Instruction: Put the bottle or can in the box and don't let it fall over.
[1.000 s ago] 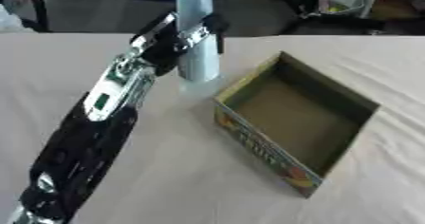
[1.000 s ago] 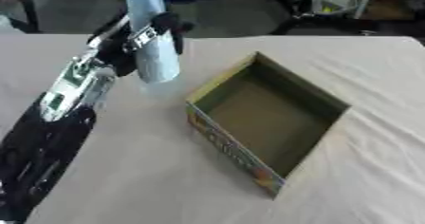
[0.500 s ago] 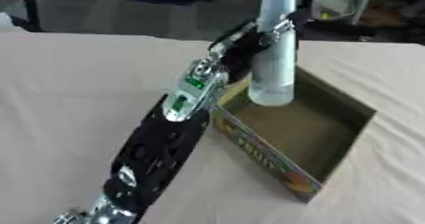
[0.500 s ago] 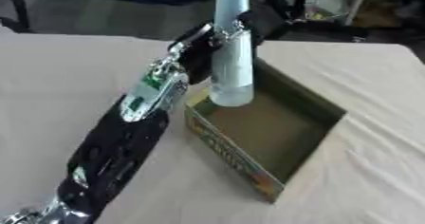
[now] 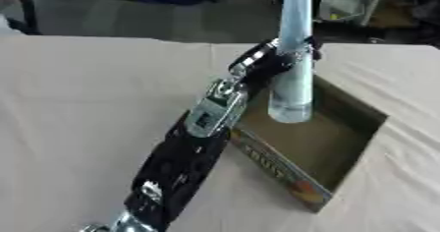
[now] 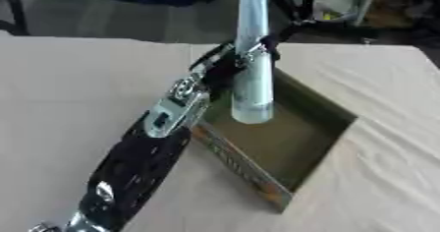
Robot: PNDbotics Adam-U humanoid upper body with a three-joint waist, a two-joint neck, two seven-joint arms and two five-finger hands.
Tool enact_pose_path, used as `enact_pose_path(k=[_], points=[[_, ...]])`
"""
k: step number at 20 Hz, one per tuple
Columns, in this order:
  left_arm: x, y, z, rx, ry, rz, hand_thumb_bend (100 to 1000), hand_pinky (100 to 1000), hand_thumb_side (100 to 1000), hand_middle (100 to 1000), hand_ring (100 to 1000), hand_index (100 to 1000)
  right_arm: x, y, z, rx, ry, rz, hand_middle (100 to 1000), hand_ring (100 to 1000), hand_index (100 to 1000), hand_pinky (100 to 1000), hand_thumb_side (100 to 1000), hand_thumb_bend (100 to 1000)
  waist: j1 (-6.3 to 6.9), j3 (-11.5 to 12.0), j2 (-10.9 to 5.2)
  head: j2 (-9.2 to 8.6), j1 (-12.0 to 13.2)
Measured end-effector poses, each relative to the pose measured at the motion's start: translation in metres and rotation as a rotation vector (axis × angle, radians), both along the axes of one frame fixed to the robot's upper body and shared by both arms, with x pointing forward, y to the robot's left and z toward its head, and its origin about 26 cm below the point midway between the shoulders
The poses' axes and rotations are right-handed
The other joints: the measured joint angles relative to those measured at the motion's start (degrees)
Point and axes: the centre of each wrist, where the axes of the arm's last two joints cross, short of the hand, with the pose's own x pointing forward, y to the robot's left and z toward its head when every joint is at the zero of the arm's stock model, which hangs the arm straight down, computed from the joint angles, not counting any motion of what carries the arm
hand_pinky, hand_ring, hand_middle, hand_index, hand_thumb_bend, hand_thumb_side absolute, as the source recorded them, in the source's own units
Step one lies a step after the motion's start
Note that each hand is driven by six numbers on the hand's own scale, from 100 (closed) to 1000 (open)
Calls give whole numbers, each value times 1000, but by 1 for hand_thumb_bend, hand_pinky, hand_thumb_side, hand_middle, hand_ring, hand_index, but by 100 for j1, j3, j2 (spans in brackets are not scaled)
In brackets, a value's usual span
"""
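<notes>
A tall, pale blue bottle hangs upright over the open cardboard box, its base above the box's far left part. My left hand is shut on the bottle's middle, the black and silver arm reaching in from the lower left across the box's near left wall. The bottle's top runs out of the picture. The box has a printed, colourful front side and a bare brown floor. My right hand shows in neither view.
A beige cloth covers the table, wrinkled to the right of the box. Behind the far table edge lie a dark floor, chair legs and clutter.
My left hand carried the bottle to the right, from beside the box's left wall to above its inside. The camera has barely shifted, so the box sits about the same in the picture.
</notes>
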Motion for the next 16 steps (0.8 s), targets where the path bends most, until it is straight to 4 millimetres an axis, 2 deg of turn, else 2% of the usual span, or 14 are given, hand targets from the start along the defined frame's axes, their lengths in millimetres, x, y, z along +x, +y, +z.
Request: enact_pose_path(k=[1, 2, 3, 5, 8, 10, 13, 16], points=[[0, 0, 0, 10, -19, -7, 365, 1000, 338, 835, 910, 747, 0, 0, 0, 0, 0, 6, 797, 1000, 984, 1000, 720, 100, 6, 1, 0, 1, 0], [0, 0, 0, 21, -40, -14, 365, 1000, 338, 835, 910, 747, 0, -1, 0, 1, -2, 10, 797, 1000, 984, 1000, 720, 100, 11, 2, 0, 8, 0], [-1, 0, 1, 33, -64, -23, 498, 1000, 434, 867, 944, 792, -1, -2, 0, 0, -2, 12, 796, 1000, 984, 1000, 721, 100, 13, 6, 0, 21, 0], [-2, 0, 6, 59, -124, -43, 616, 1000, 501, 857, 944, 802, -1, -2, 0, -1, -3, 19, 796, 1000, 982, 1000, 722, 100, 13, 11, 0, 28, -5], [-3, 3, 12, 106, -204, -61, 658, 1000, 518, 879, 957, 817, -1, -2, 0, -4, -3, 25, 795, 1000, 982, 1000, 725, 100, 14, 39, -1, 31, -12], [-1, 7, 12, 135, -240, -60, 652, 1000, 517, 870, 954, 807, -1, -2, 0, -5, -3, 27, 795, 1000, 983, 1000, 726, 100, 15, 43, -3, 32, -25], [2, 11, 6, 170, -268, -40, 568, 1000, 499, 851, 935, 798, -2, -4, -2, -4, 1, 25, 793, 1000, 982, 1000, 726, 100, 27, 78, -8, 70, -60], [4, 18, -1, 198, -282, 2, 546, 1000, 513, 860, 938, 800, -3, -5, -2, -7, 4, 20, 792, 1000, 980, 1000, 725, 100, 71, 176, -43, 95, -141]])
